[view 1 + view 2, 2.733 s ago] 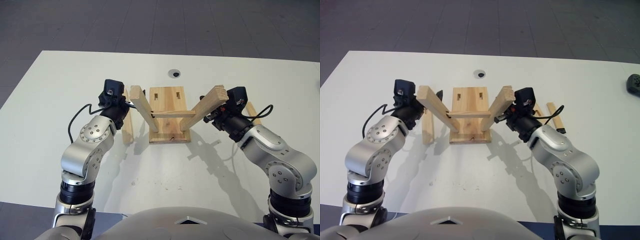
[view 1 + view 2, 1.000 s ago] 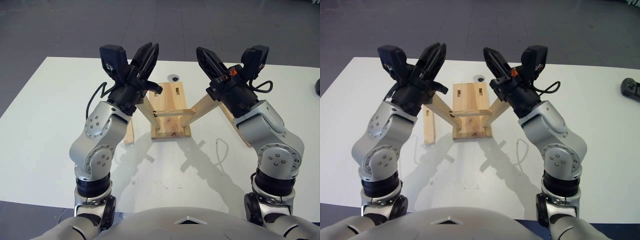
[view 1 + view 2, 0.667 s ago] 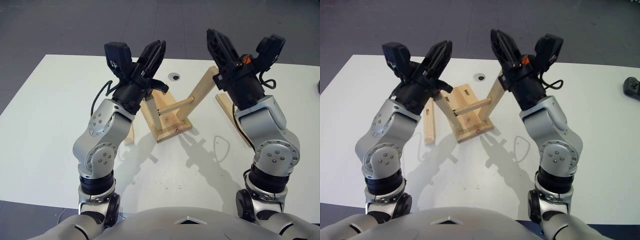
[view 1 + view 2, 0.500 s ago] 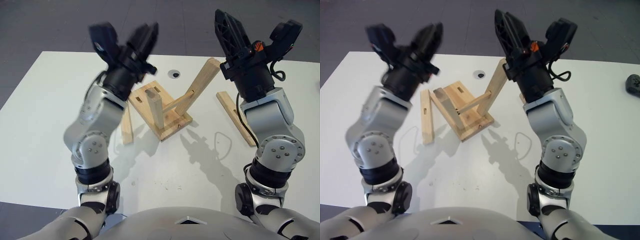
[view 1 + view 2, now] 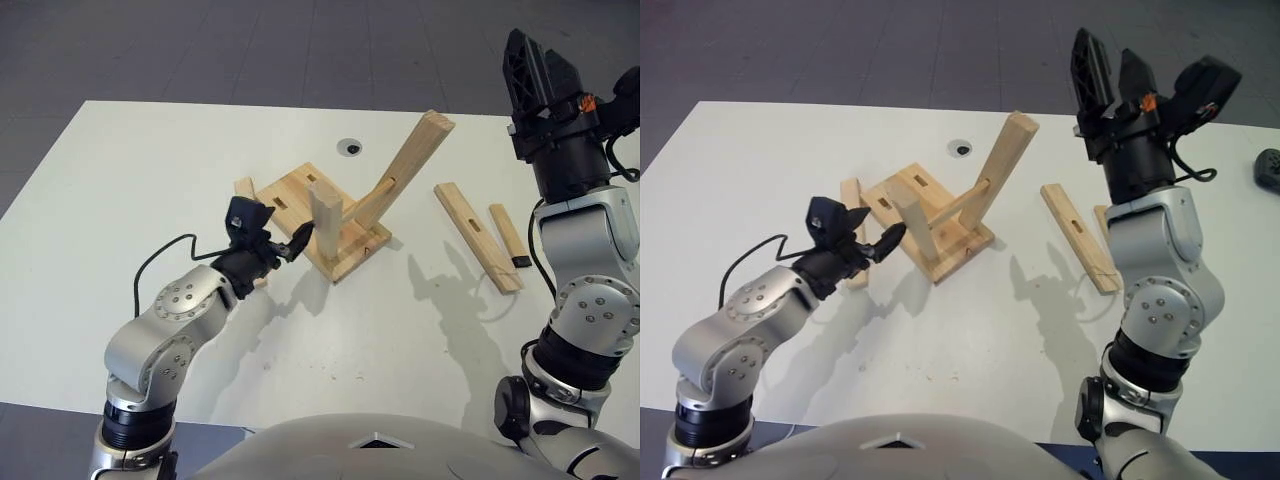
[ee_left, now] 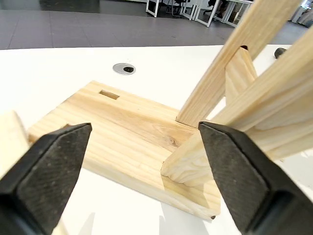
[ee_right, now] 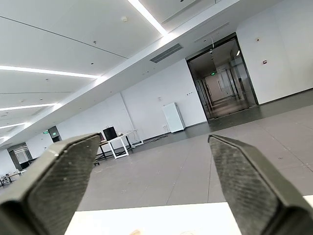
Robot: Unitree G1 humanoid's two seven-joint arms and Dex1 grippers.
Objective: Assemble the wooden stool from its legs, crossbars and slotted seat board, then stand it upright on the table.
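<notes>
The seat board [image 5: 288,190] lies flat on the white table [image 5: 140,160], a little past the middle toward the far edge and turned at an angle to the edges. Two legs stand out of it. One leg [image 5: 327,222] rises near the board's front corner. The leaning leg [image 5: 408,160] tilts away toward the right edge. A crossbar [image 5: 362,204] joins the two.

The left gripper [image 6: 144,129] hangs low over the table just left of the board. Its fingers are spread wide and point at the board and the base of the legs, and they hold nothing. Close beside it, between the gripper and the board, a loose leg [image 5: 243,189] lies flat, partly hidden by the gripper.

The right gripper [image 5: 1106,50] is raised high above the right side of the table, well apart from the stool parts, its fingers apart and empty. Below it, near the right edge, a slotted leg [image 5: 470,236] lies flat with a short bar [image 5: 505,232] just beside it.

A round cable hole [image 5: 349,147] sits near the far edge, behind the board.
</notes>
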